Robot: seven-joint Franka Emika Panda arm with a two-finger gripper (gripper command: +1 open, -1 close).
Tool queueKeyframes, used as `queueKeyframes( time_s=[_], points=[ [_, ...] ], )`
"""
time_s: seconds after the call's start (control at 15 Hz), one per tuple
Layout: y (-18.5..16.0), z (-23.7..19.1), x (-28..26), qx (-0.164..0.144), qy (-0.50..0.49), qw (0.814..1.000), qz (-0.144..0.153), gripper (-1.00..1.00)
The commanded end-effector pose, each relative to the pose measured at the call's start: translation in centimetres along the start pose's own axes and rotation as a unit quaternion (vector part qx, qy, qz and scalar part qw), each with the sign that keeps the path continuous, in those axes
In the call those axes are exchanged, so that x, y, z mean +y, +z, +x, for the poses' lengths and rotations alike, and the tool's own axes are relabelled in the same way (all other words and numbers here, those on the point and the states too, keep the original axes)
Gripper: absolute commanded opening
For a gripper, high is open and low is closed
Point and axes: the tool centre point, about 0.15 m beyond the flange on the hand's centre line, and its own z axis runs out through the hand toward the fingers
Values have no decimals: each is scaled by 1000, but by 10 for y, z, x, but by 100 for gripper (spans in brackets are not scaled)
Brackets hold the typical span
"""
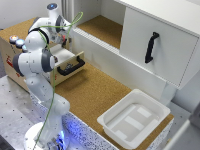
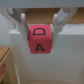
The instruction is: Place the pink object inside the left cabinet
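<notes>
In the wrist view my gripper (image 2: 40, 35) is shut on the pink object (image 2: 40, 42), a pinkish-red cube with black letters D and A, held between both fingers (image 2: 23, 26). In the exterior view my gripper (image 1: 63, 33) hangs at the left edge of the left cabinet (image 1: 102, 27), the open white-walled bay with a cork-brown floor, above the wooden box. The cube itself is just a small red patch there. In the wrist view a white ledge and a brown strip (image 2: 42, 11) lie just beyond the cube.
A white door with a black handle (image 1: 151, 47) fronts the bay on the exterior view's right. The wooden drawer box (image 1: 70, 67) stands open below my gripper, with coloured buttons (image 1: 16, 41) on top. A white tray (image 1: 134, 117) sits on the cork counter.
</notes>
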Motion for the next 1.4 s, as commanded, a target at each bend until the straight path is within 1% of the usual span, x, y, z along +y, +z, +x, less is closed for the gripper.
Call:
queueKeyframes(
  time_s=[0.0, 0.13, 0.2, 0.33, 0.4, 0.53, 0.6, 0.67, 0.87, 0.93, 1.07, 1.33],
  points=[
    [-4, 96, 12, -25, 1, 997, -68, -100],
    [10, 122, 23, -31, 11, 997, -68, -100],
    [24, 133, 28, -34, 9, 997, -65, -100],
    [52, 145, 37, -50, 17, 996, -66, -100],
    [63, 150, 41, -50, 18, 996, -67, -100],
    [80, 161, 45, -46, 14, 996, -72, -100],
    [87, 166, 48, -48, 22, 996, -65, -100],
    [90, 171, 48, -41, 24, 997, -64, -100],
    [93, 175, 43, -27, 23, 996, -79, -100],
    [90, 173, 42, -24, 22, 996, -85, 100],
    [81, 162, 43, -1, 35, 995, -89, 100],
    [81, 136, 41, -7, 30, 996, -82, 100]
  ],
)
